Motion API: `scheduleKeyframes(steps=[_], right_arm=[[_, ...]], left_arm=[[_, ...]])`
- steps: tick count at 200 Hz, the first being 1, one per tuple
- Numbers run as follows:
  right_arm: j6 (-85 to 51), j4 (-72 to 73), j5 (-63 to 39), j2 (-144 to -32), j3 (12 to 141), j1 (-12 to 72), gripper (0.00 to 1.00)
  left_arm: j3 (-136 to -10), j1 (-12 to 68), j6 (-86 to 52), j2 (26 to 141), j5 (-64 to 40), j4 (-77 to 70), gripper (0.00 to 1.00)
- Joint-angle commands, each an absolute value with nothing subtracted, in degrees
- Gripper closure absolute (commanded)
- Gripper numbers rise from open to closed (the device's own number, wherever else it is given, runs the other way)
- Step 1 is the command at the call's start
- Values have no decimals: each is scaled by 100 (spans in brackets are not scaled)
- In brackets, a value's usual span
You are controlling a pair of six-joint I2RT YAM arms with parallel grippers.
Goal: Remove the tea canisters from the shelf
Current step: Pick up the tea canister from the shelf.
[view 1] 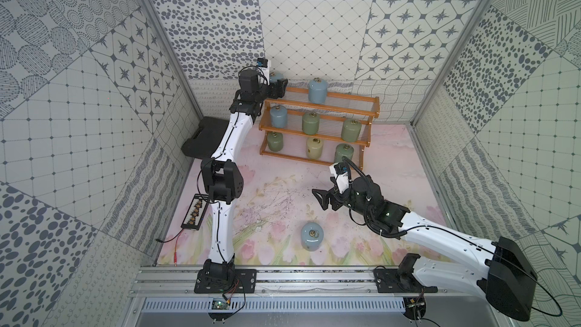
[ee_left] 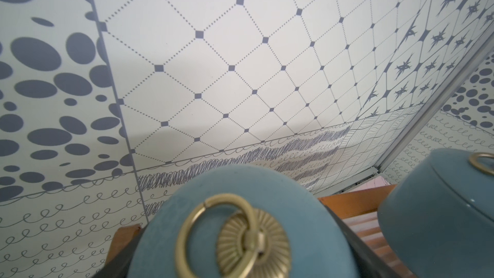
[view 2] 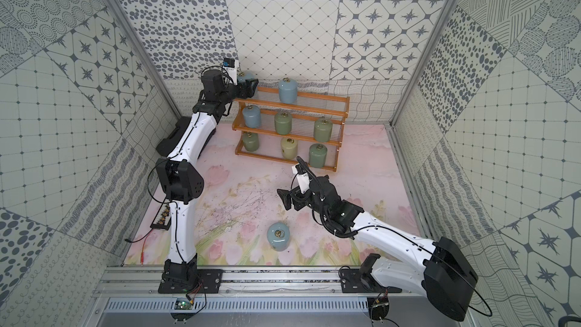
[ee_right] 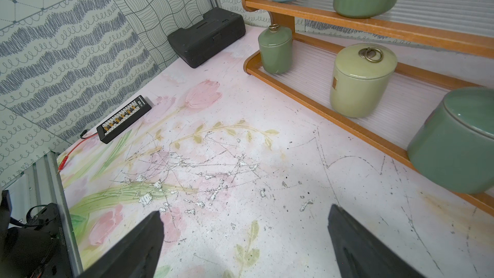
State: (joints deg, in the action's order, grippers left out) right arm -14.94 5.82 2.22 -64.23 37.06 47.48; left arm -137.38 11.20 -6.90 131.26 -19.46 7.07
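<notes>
The wooden shelf (view 1: 376, 106) stands at the back of the table with tea canisters on all three tiers. My left gripper (view 1: 278, 85) is at the left end of the top tier, shut on a pale blue canister (ee_left: 240, 199); its black fingers (ee_left: 358, 247) press both sides. A second blue canister (view 1: 316, 91) stands beside it. Below are a blue one (view 1: 278, 117), several green ones (view 1: 311, 123) and a cream one (view 1: 314, 147). Another blue canister (view 1: 311, 236) stands on the table near the front. My right gripper (ee_right: 246, 212) hovers open and empty in front of the shelf.
A black plastic case (view 1: 201, 139) lies at the left wall, partly under my left arm. A black terminal strip (view 1: 196, 212) with a red cable lies farther forward on the left. Patterned walls enclose the table on three sides, and the metal rail (view 1: 314, 278) crosses the front.
</notes>
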Motion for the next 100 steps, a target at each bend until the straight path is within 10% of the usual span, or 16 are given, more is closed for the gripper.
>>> scheduleKeyframes(steps=[1,100], right_arm=[[-1582,773,316,-6370,3710,4716,0],[-1609,721,357,-5884,3411,4715,0]], left_arm=[[-13620,1102,-851,12878,-2361,420,35],[-9839,1169,-1014,10334,-2379,-1058,38]])
